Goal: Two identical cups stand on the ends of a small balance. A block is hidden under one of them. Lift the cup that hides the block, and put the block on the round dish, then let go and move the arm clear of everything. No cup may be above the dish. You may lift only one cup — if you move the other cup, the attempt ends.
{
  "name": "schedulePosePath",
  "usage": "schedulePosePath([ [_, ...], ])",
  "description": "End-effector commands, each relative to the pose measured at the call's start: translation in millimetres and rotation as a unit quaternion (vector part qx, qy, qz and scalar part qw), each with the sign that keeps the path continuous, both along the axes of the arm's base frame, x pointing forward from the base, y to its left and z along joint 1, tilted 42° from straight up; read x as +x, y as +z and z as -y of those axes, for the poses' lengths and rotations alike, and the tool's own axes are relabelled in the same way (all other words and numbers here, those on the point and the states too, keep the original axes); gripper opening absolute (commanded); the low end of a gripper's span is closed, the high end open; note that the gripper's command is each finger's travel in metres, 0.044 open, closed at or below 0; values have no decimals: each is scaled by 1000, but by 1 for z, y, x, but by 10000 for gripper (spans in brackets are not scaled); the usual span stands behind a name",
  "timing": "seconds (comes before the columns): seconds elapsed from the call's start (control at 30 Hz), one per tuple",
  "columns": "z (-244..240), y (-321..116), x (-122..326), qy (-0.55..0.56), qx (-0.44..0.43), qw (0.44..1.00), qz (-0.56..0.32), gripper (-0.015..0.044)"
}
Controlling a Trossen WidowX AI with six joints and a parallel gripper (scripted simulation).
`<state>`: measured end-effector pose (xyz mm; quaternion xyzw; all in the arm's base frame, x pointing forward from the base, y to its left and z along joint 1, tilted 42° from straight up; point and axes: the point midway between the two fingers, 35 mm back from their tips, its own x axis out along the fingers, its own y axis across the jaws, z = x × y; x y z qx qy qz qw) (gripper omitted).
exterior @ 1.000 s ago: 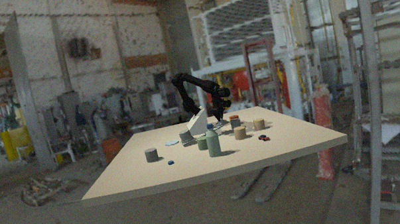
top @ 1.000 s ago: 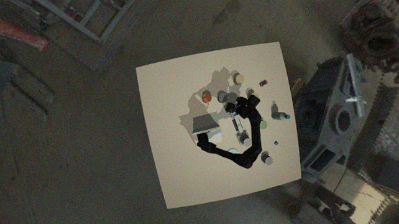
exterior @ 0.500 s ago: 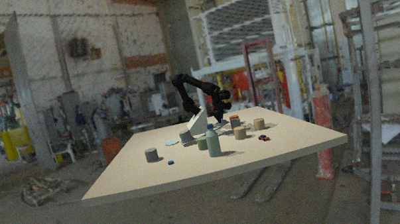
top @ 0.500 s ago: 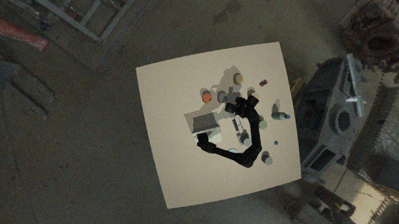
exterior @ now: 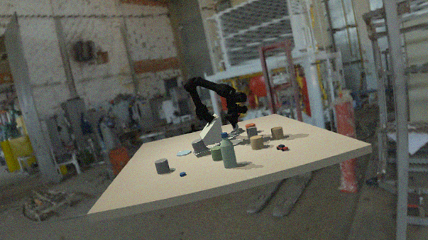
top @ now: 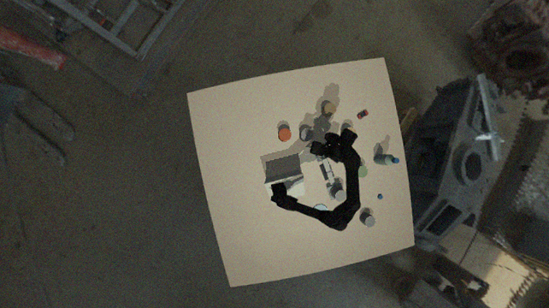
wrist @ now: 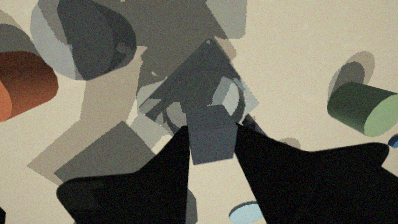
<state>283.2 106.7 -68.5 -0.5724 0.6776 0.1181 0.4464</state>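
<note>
Top looks straight down, exterior slantwise across the same tabletop; wrist close.

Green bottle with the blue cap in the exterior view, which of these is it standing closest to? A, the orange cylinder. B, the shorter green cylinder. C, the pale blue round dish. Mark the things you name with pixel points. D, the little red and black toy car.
B: the green bottle (top: 383, 159) (exterior: 228, 153) stands right beside the shorter green cylinder (top: 362, 171) (exterior: 216, 153) (wrist: 362, 107), the nearest of the four.
</note>
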Motion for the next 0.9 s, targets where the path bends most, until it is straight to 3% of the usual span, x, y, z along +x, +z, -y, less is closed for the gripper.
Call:
schedulePosePath([
  [0.0,-21,21,3,2,11,1000,11,0],
  [0.37,-41,53,0,1,14,1000,10,0],
  [0.87,49,105,39,6,61,998,10,0],
])
